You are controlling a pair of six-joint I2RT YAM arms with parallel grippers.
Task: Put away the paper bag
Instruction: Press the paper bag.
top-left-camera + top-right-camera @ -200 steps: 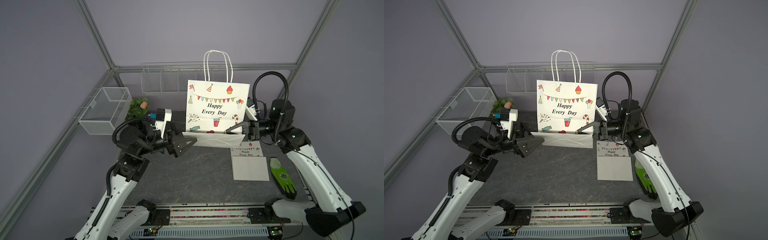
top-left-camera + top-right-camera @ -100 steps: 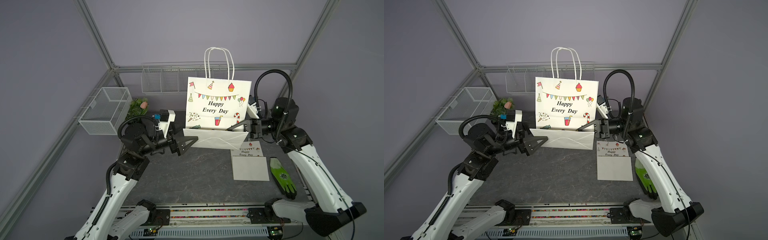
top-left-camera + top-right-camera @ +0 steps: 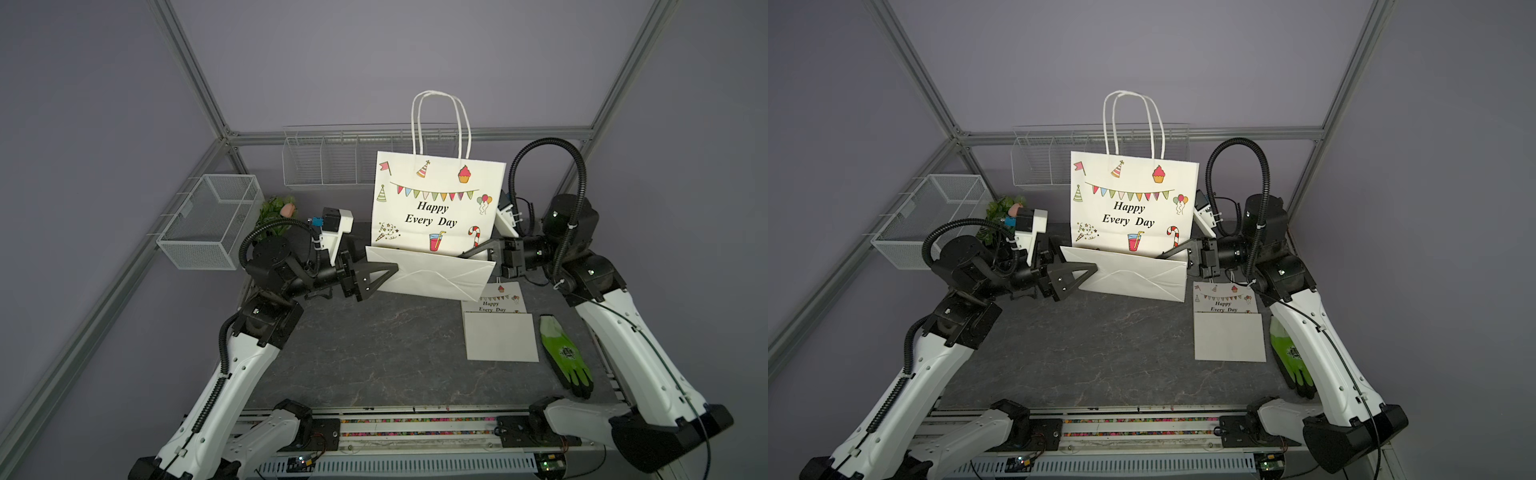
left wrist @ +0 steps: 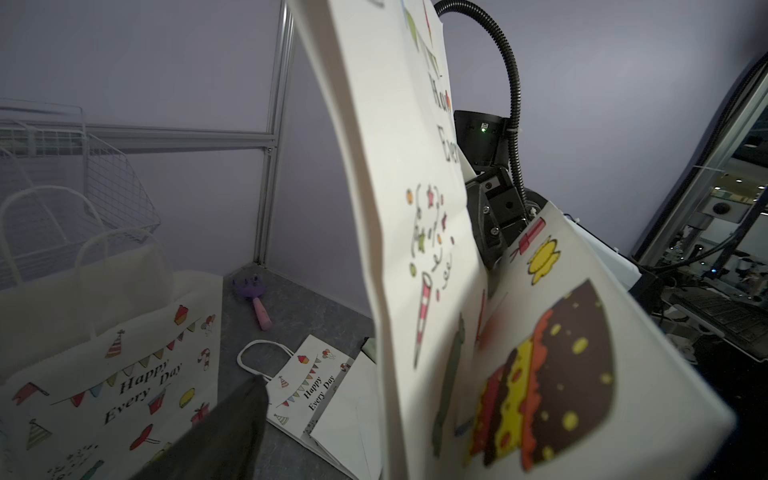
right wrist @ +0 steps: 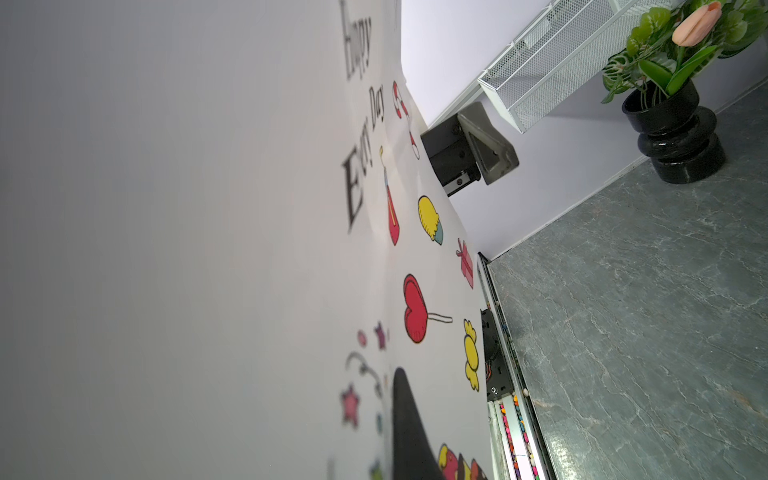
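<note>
Low on its right side, the right claw (image 3: 469, 252) was clamped shut on the lower corner of the paper bag (image 3: 436, 199). Opposite, the left claw (image 3: 384, 268) gaped wide astride the bag's lower left edge, though I couldn't tell whether it touched. The bag was held upright in the air, well above the desk (image 3: 374, 345), handles up.

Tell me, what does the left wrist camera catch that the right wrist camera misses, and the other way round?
Only the left wrist view: a purple toy with a pink handle lying on the table, a folded bag lying flat, and another printed bag with handles.
Only the right wrist view: a pink flower in a black vase, and a white fine-mesh basket.
Both: the paper bag printed "Happy Every Day", seen very close, and the grey marbled table.
</note>
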